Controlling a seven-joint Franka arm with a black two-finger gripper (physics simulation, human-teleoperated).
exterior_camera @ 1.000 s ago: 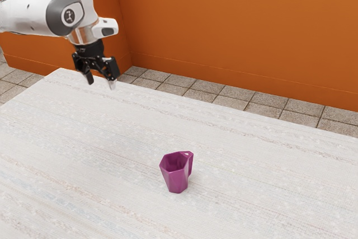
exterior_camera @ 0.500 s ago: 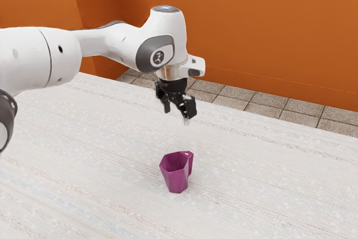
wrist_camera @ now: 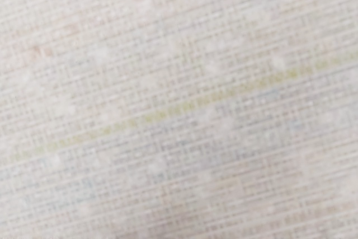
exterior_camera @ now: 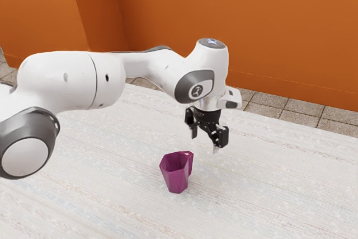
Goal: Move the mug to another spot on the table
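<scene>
One pale table [exterior_camera: 291, 194] spans the scene. White arm [exterior_camera: 140, 76] reaches in from the exterior view's left. Purple mug [exterior_camera: 177, 172] stands upright mid-table. Gripper [exterior_camera: 205, 143] hovers above it, toward the exterior view's right, jaws apart, not touching the mug.

Table [exterior_camera: 291, 194] — bare pale top lying open on every side of the mug [exterior_camera: 177, 170], widest toward the exterior view's right.
Mug: upright obstacle, standing alone.
Gripper [exterior_camera: 205, 141]: in the air just beyond the mug, fingers spread, not touching it.
Arm [exterior_camera: 67, 82] — spans the exterior view's left side.
Wall [exterior_camera: 251, 20]: behind the far edge.
</scene>
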